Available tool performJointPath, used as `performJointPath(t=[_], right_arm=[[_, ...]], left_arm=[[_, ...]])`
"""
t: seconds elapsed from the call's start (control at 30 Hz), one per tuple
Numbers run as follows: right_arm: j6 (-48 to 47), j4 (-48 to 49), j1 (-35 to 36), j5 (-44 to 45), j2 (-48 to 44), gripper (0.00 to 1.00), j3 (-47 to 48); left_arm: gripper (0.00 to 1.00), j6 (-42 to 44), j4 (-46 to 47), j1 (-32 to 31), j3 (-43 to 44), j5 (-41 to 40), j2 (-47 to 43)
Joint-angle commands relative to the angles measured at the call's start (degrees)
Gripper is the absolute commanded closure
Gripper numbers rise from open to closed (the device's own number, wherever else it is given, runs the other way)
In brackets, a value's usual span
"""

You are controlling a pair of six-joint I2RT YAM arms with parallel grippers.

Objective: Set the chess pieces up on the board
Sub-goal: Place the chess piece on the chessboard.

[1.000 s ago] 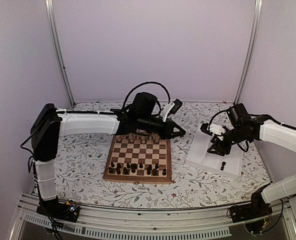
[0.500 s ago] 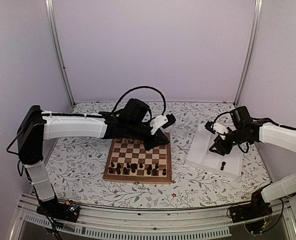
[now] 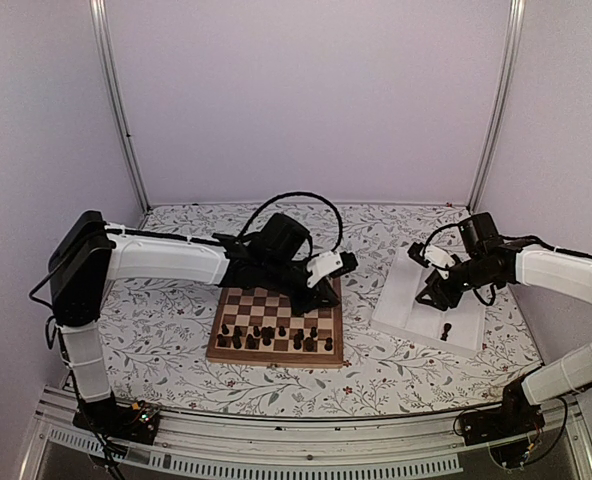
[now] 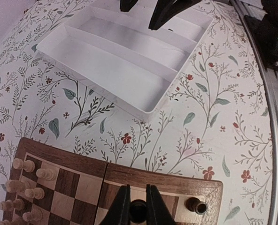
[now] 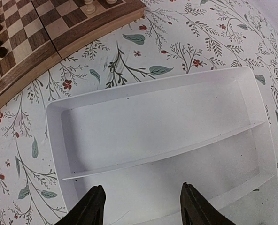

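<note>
The board (image 3: 276,360) lies mid-table with dark chess pieces (image 3: 271,338) along its near rows. My left gripper (image 3: 314,292) reaches over the board's right side and is shut on a dark chess piece (image 4: 138,211), which shows between its fingertips (image 4: 125,206) above the right-hand file. Another dark piece (image 4: 195,205) stands on the corner square beside it. My right gripper (image 3: 438,295) hangs open over the white tray (image 3: 406,310), jaws wide with nothing between them (image 5: 140,187). One dark piece (image 3: 445,330) lies in the tray's near part.
Pale cream chessmen (image 4: 24,187) line the board's far side, mostly hidden by my left arm in the top view. The tray (image 5: 54,140) has ridged dividers. The board's corner (image 5: 59,42) lies left of it. Floral cloth covers the table.
My left arm swung back from beyond the board's far right corner and now sits over its right side, still shut on the dark piece. The right gripper barely shifted over the tray.
</note>
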Motion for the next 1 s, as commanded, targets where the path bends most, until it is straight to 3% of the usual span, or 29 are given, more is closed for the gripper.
performJointPath(t=[0.0, 0.97], right_arm=[[0.4, 0.9, -0.1, -1.3, 0.8, 0.43, -0.7], [0.2, 0.5, -0.1, -1.7, 2.7, 0.43, -0.5]], left_arm=[[0.87, 2.0, -1.8, -0.8, 0.3, 2.3, 1.8], [0.83, 6.0, -7.8, -2.2, 2.7, 3.4, 7.3]])
